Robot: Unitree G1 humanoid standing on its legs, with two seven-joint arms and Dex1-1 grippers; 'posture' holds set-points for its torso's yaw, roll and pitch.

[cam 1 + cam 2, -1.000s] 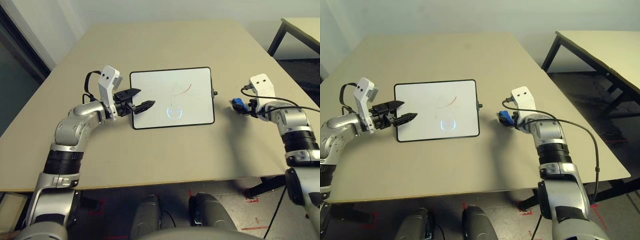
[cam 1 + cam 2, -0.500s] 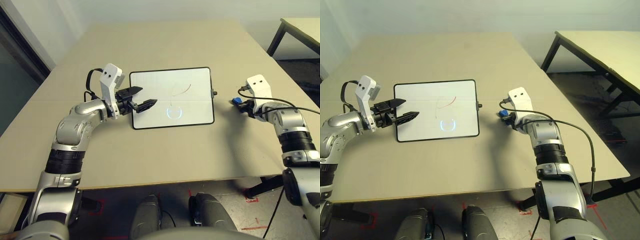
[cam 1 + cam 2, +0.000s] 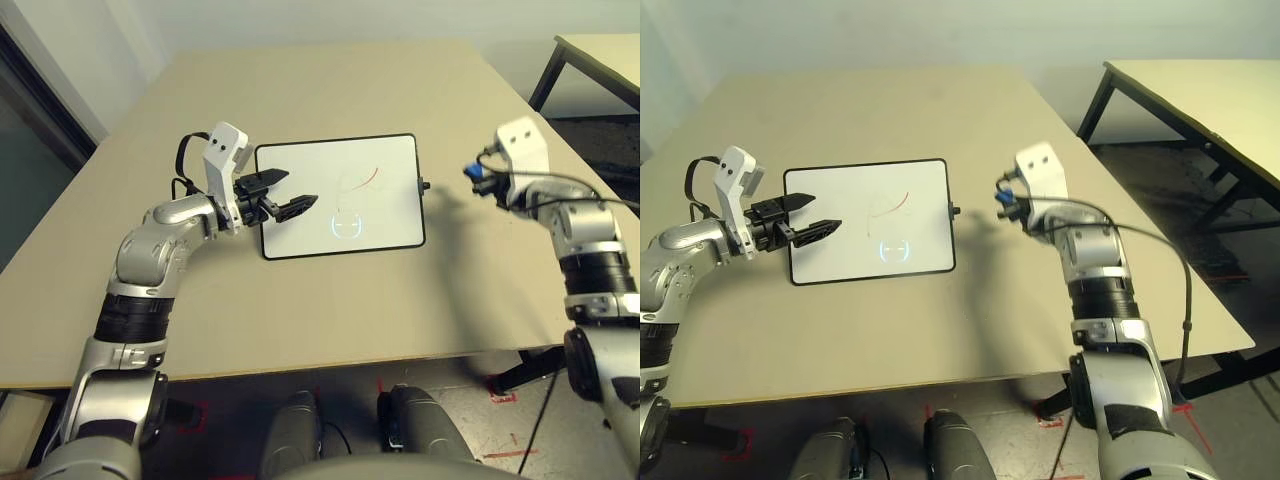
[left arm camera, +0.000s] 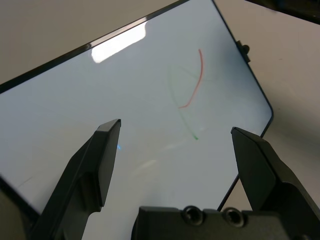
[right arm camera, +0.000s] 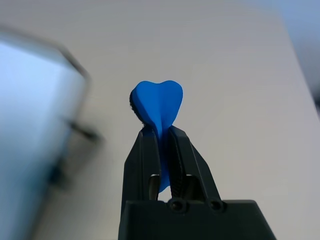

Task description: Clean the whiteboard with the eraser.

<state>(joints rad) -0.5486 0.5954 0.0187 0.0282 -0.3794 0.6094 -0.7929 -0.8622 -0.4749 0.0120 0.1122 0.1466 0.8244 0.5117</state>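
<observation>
While the table carries the whiteboard flat at its middle, a red stroke and faint green traces are seen on the board. The left gripper is held spread apart over the board's left edge. The eraser is pinched tight in the right gripper, raised right of the board.

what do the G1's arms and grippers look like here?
Silver forearms with black ribbed bands. Each wrist carries a white camera block with two small dark holes and a black cable. The left gripper and right gripper each have two black, tapering fingers on a black base with screws.
</observation>
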